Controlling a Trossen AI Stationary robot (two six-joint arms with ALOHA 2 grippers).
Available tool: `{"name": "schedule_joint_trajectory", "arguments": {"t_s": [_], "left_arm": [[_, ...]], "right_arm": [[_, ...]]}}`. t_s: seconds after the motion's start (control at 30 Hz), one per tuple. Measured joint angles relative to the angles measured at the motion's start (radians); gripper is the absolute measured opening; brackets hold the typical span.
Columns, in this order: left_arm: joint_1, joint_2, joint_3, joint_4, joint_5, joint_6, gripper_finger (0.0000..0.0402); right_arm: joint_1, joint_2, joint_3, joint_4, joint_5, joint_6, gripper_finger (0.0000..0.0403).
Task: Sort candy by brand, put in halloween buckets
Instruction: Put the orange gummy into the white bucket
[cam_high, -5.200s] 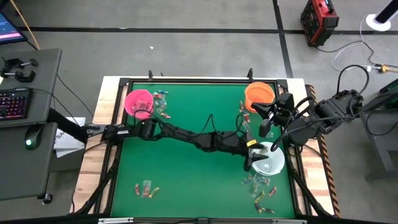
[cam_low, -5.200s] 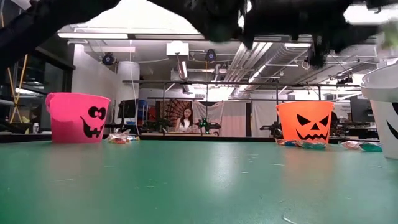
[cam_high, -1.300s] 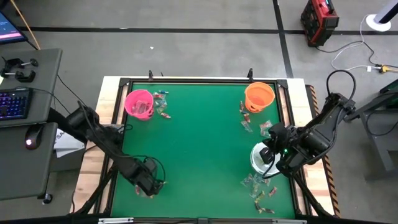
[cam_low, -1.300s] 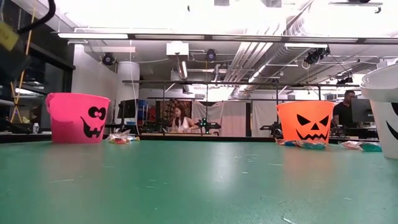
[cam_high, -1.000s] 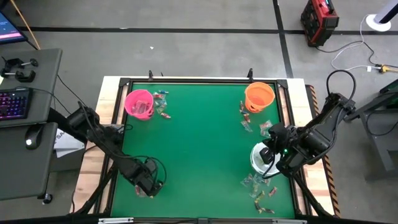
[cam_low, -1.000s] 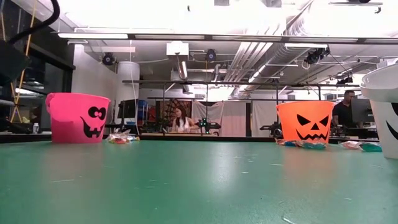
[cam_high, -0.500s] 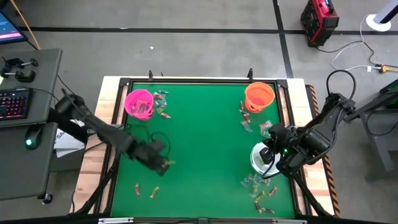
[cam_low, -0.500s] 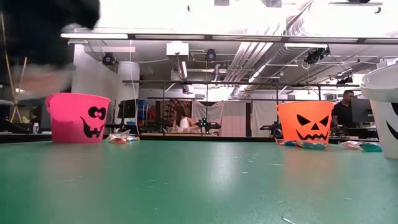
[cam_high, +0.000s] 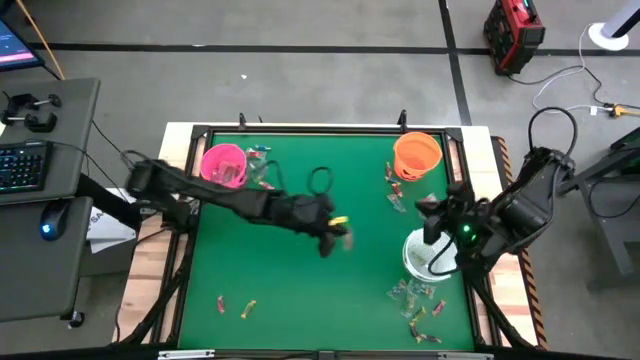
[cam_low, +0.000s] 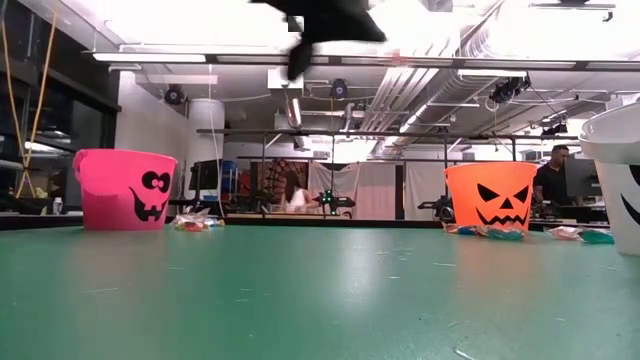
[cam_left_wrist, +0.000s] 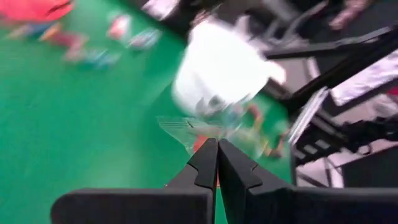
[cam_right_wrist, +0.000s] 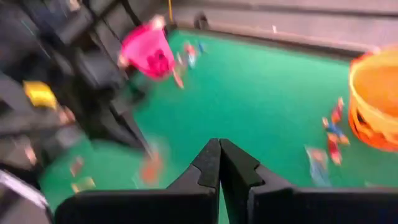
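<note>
Down at the near edge of the green table (cam_high: 300, 290), a few candy pieces (cam_high: 233, 304) lay on the left, and a bigger bunch (cam_high: 415, 300) lay on the right. Just past that bunch stood the white bucket (cam_high: 425, 262). The right end effector (cam_high: 432, 213) hung just beside it, fingers pressed together, holding nothing. Out over the middle, the left end effector (cam_high: 336, 231) was up in the air — its fingers (cam_left_wrist: 205, 163) pinched a clear-wrapped candy (cam_left_wrist: 191, 129). Far back stood the pink bucket (cam_high: 223, 166) and the orange bucket (cam_high: 416, 154) — each with candy lying close by.
</note>
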Motion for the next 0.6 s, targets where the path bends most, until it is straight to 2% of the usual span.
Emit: {"name": "schedule_joint_trajectory", "arguments": {"t_s": [0.1,0.43,0.6], "left_arm": [[0.009,0.149,0.16,0.061,0.048,0.07,0.0],[0.014,0.569,0.716,0.109,0.182,0.271,0.0],[0.013,0.723,0.902,0.108,0.205,0.296,0.0]], "right_arm": [[-0.001,-0.004,0.041,-0.001,0.054,-0.047,0.0],[-0.001,-0.004,0.058,0.0,0.054,-0.076,0.0],[-0.001,-0.004,0.058,-0.001,0.054,-0.076,0.0]]}}
